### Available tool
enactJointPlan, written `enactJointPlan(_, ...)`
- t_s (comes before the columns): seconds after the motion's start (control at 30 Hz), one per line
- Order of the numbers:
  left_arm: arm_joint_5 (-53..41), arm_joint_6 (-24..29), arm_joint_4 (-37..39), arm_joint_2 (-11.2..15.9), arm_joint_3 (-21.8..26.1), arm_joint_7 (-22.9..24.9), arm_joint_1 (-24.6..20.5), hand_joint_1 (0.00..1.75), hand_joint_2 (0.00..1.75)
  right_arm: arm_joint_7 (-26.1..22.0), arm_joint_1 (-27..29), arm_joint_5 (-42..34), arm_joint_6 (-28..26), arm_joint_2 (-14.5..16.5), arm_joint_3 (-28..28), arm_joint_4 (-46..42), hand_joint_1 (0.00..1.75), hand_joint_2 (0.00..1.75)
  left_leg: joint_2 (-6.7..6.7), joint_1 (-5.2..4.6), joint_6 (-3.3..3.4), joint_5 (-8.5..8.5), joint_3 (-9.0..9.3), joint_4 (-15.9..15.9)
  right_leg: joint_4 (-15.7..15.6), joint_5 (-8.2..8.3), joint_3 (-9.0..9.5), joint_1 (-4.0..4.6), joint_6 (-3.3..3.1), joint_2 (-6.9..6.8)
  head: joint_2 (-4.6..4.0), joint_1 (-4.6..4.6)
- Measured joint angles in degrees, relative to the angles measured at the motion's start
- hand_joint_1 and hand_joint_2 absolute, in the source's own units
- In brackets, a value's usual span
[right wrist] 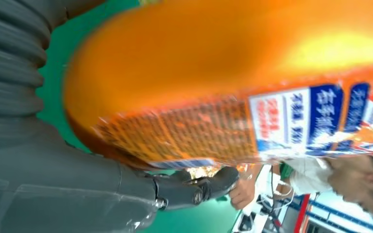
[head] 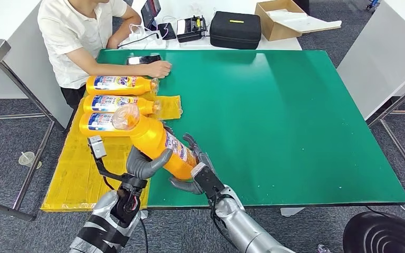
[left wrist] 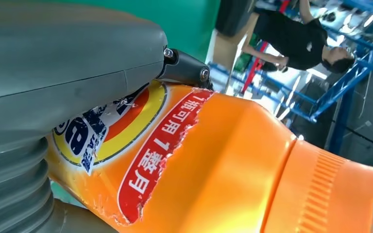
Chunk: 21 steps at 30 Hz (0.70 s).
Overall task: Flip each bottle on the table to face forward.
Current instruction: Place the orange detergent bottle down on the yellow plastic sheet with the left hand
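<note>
An orange bottle (head: pixel 158 142) with a clear cap is lifted above the near left corner of the green table (head: pixel 274 126), tilted with its cap toward the far left. My left hand (head: pixel 145 163) grips its body from the left, and my right hand (head: pixel 192 168) holds its base end from the right. Up close, the bottle (left wrist: pixel 199 160) shows its red-and-blue label beside my left hand (left wrist: pixel 53 82), and the bottle (right wrist: pixel 233 87) shows its printed back label above my right hand (right wrist: pixel 77 179). Three more orange bottles (head: pixel 117 84) (head: pixel 117 104) (head: pixel 97 124) lie side by side at the table's left.
A person (head: pixel 82 31) sits at the far left corner with a hand (head: pixel 158 68) on the table beside a phone (head: pixel 143 59). Yellow cardboard (head: pixel 79 168) lies under the bottles. A black case (head: pixel 235 30) and an open box (head: pixel 282 18) stand on the white table behind.
</note>
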Motion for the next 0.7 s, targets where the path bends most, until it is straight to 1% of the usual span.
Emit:
enactJointPlan(0.13,-2.93,2.63,-1.56,0.02,-0.04,-0.91,0.18,1.75,1.75,0.02,0.44,-0.87,-1.13,0.06,-0.28,0.00,0.00,0.00,0.00,0.00,0.00,0.00,0.00,0.00,0.00,0.00,0.00,0.00,0.00,0.00,0.00,0.01)
enactJointPlan(0.2,-6.16,5.75,-2.45,0.13,-0.08,-1.50,0.27,1.75,1.75,0.02,0.75,-1.25,-3.42,0.09,-1.02,0.00,0.00,0.00,-0.01,0.00,0.00,0.00,0.00,0.00,0.00,0.00,0.00,0.00,0.00,-0.01,0.00,0.01)
enactJointPlan(0.23,-8.65,8.10,-2.94,0.30,-0.09,-1.91,0.34,1.75,1.75,0.03,1.04,-1.54,-5.49,0.10,-1.75,-0.03,0.00,0.00,-0.01,0.00,0.00,0.00,0.00,0.00,0.00,0.00,0.01,0.00,0.00,-0.01,0.00,0.00)
enactJointPlan(0.3,-14.37,13.26,-4.13,0.97,-0.10,-2.63,0.75,1.75,1.75,0.03,2.03,-2.52,-11.37,0.00,-4.02,-0.54,0.00,0.00,-0.01,0.00,0.00,0.00,0.00,0.00,0.00,0.00,0.01,0.00,0.00,-0.01,0.00,0.01)
enactJointPlan(0.37,-19.79,17.58,-5.72,2.16,-0.01,-2.94,1.45,1.75,1.75,0.05,3.50,-4.22,-17.96,-0.39,-7.44,-2.16,0.00,0.00,-0.02,-0.01,0.00,0.00,-0.01,0.00,0.00,0.00,0.00,0.00,0.00,-0.01,0.00,0.01)
enactJointPlan(0.43,-23.47,20.04,-7.42,3.51,0.38,-2.77,2.23,1.75,1.75,0.08,5.14,-5.79,-22.84,-1.11,-11.87,-4.90,0.00,0.00,-0.02,-0.01,0.00,0.00,-0.03,0.00,0.00,0.00,0.00,-0.01,0.00,-0.01,0.00,0.00)
enactJointPlan(0.57,-26.91,21.84,-9.99,5.54,1.49,-2.07,3.27,1.75,1.75,0.09,7.76,-6.50,-26.28,-2.65,-19.87,-10.85,0.00,0.00,-0.01,-0.02,0.01,-0.01,-0.04,0.00,-0.01,0.00,-0.02,-0.02,0.00,-0.01,0.00,0.01)
enactJointPlan(0.7,-36.67,27.38,-10.78,7.34,1.64,-1.36,3.46,1.75,1.75,0.09,10.08,-6.23,-28.69,-3.15,-25.22,-16.86,0.00,0.00,-0.02,-0.01,0.00,-0.01,-0.04,-0.01,-0.01,-0.01,-0.02,0.00,0.00,-0.02,0.00,0.00)
